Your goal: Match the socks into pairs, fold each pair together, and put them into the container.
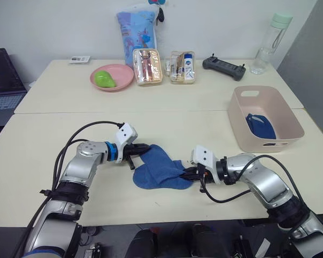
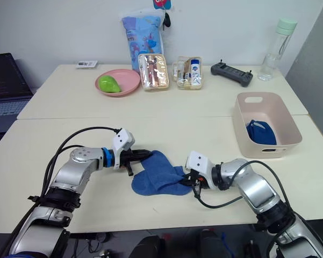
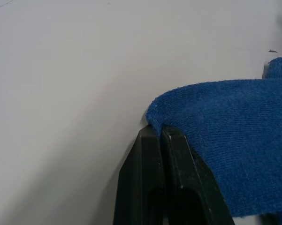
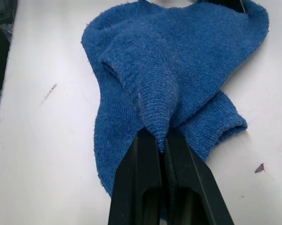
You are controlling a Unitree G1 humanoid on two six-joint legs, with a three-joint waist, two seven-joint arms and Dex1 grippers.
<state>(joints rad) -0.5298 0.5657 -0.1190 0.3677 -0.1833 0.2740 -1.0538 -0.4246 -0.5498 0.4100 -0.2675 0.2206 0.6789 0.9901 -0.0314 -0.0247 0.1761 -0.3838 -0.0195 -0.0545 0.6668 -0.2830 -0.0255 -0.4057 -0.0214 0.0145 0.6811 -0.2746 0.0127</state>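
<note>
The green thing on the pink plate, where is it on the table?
The green thing sits on the round pink plate at the table's far edge, on the robot's left, beside the clear pouches and in front of the printed blue bag.

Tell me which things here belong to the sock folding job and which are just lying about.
Job: blue socks pinched by left hand and right hand; pink container holding folded pair.

Lying about: plate, two clear pouches, printed bag, bottle, controller, laptop.

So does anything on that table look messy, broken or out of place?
Nothing broken or spilled. The blue socks lie bunched, each claw, left and right, pinching an edge. Another blue sock sits crumpled in the pink tub.
</note>
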